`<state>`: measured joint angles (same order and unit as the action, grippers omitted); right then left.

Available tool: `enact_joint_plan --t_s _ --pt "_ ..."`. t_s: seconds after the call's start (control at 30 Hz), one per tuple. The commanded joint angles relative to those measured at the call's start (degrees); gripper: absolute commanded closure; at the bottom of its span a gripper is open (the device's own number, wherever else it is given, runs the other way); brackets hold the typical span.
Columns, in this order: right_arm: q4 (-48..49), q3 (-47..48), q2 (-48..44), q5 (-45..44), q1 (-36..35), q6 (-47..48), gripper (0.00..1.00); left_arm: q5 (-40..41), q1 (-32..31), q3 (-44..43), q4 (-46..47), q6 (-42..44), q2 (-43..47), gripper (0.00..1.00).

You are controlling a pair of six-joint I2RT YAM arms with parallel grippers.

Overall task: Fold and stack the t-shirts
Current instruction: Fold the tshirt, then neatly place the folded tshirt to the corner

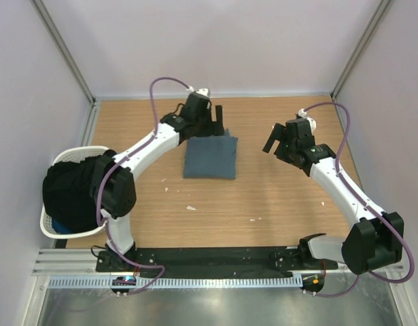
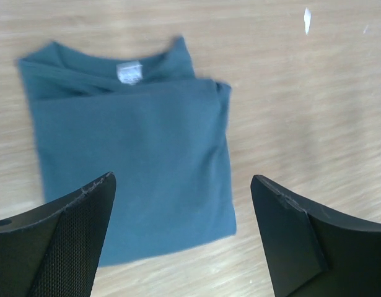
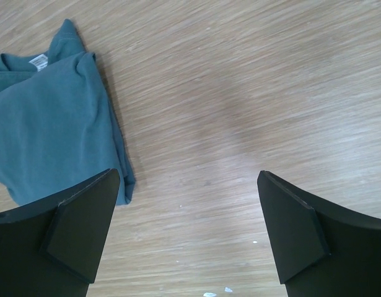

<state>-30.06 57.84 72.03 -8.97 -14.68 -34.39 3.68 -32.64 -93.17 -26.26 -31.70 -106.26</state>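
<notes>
From above, one folded t-shirt [image 1: 210, 157] is seen lying flat on the wood-grain table [image 1: 283, 204], a little left of centre and toward the far side. The left gripper [image 1: 218, 121] is held just at its far edge. The right gripper [image 1: 272, 139] is kept apart to the right, over bare wood.

Only this view takes in the white laundry basket [image 1: 78, 153] at the left edge, heaped with dark clothes [image 1: 71, 193]. It alone also shows the pale enclosure walls [image 1: 209, 47] and their metal corner posts. A few white scraps [image 1: 190, 208] are scattered on the wood, and a metal rail [image 1: 195, 282] is run along the near edge by the arm bases.

The collar cannot be made out from above, but it is picked up by both wrist cameras. A small white neck label [image 2: 129, 72] is shown inside it, and the slate blue-grey cloth is seen doubled over itself below.

In the left wrist view the collar is turned away from the fingers, with the folded bottom edge nearest them. In the right wrist view the shirt is pushed to the left margin, collar uppermost. The shirt has been folded to a near square, slightly askew to the table's edges, so a long axis can hardly be told.

Both pairs of jaws are seen spread wide, with no cloth pinched.
</notes>
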Motion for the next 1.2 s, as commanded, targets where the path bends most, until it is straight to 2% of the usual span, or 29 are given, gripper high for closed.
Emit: enact_joint_plan --t_s 0.0,0.17,0.3,0.43,0.57,0.73,0.93,1.07,1.17 --pt "-2.3 4.2 -0.8 -5.6 -0.1 0.7 0.00 8.1 -4.3 -5.3 -12.8 2.4 -7.6 0.09" --pt "-10.0 10.2 0.0 -14.9 0.0 0.2 0.00 11.2 -6.3 -12.5 -19.8 0.2 -16.0 0.09" --pt "-10.4 10.4 -0.7 -15.4 0.2 1.7 0.00 12.3 -6.0 -13.7 -21.8 -0.1 -22.2 0.09" --pt "-9.1 8.9 -1.4 -14.8 0.3 2.4 0.00 9.8 -4.7 -17.1 -23.2 -0.2 -27.8 0.08" --pt "-8.5 8.4 -0.3 -14.8 0.3 2.9 0.00 8.4 0.3 -23.7 -27.2 -0.4 -33.6 0.08" --pt "-7.6 8.3 1.4 -15.3 0.5 3.9 0.00 9.4 5.6 -33.4 -33.6 5.0 -36.5 0.08" --pt "-5.2 8.8 5.1 -15.3 0.8 4.0 0.00 10.3 12.4 -36.6 -36.2 13.6 -37.2 0.06" --pt "-5.8 11.4 8.9 -14.8 1.0 4.2 0.00 10.5 16.6 -40.1 -35.4 26.7 -39.5 0.06" --pt "-7.3 14.1 11.9 -15.1 1.1 4.8 0.00 13.7 20.2 -44.5 -34.0 31.2 -42.3 0.05"
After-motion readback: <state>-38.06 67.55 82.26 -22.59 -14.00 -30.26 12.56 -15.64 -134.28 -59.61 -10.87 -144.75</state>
